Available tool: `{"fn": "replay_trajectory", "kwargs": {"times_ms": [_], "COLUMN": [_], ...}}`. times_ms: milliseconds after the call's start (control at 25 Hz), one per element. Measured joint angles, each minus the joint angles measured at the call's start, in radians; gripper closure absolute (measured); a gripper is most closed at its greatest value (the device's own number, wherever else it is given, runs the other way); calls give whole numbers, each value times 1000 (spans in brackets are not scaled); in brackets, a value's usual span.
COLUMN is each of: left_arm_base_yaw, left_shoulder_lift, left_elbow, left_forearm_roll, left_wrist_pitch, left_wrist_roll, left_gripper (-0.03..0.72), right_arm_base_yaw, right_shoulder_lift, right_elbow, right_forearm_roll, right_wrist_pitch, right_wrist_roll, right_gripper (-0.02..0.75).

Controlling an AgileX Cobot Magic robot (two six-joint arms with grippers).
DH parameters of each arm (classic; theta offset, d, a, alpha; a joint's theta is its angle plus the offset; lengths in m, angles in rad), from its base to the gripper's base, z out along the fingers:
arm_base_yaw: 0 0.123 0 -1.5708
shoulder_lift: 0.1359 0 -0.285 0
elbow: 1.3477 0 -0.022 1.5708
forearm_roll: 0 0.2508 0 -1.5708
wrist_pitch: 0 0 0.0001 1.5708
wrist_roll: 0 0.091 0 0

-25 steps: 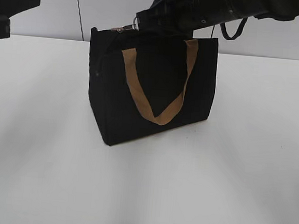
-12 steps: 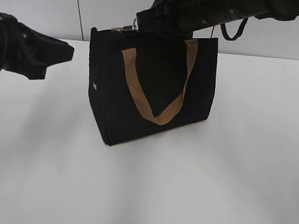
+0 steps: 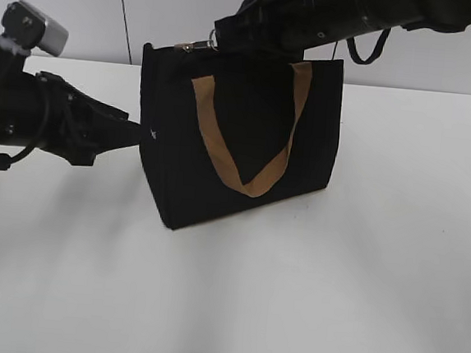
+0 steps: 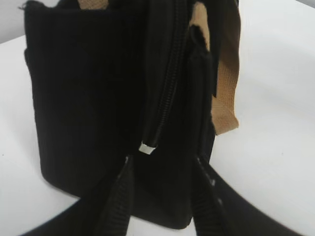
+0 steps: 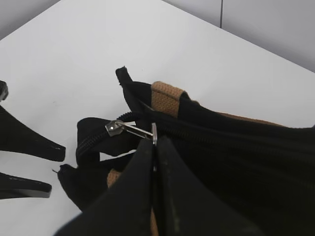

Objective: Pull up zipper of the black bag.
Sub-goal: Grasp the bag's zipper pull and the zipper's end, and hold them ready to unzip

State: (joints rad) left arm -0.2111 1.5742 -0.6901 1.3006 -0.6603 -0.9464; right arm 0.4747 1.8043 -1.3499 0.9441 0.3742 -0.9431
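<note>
Now right hand [image 5: 154, 147] pinches zipper [image 5: 132, 129] pull atop black bag [image 3: 239, 135]; left hand [image 4: 162, 191] spread wide at bag's end.

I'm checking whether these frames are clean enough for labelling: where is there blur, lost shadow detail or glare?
Exterior view: sharp, evenly lit, but the black bag is nearly featureless black and casts only soft shadows on the table. Left wrist view: soft and out of focus, the near fingers blurred. Right wrist view: the zipper pull is crisp, the right gripper a dark blur. No glare anywhere.
</note>
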Motion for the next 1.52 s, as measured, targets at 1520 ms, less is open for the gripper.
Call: {"fn": "replay_trajectory", "kwargs": {"times_ms": [1520], "left_arm_base_yaw": [-42], "left_shoulder_lift": [-106], "left_elbow": [-133], "left_forearm_roll": [253], "left_wrist_pitch": [72], "left_wrist_roll": [-214], "left_gripper": [685], "right_arm_base_yaw": [0], "right_shoulder_lift": [0], "right_elbow": [0], "right_forearm_roll": [0], "right_wrist_pitch": [-14], "right_wrist_roll": [9], "right_gripper": [752]}}
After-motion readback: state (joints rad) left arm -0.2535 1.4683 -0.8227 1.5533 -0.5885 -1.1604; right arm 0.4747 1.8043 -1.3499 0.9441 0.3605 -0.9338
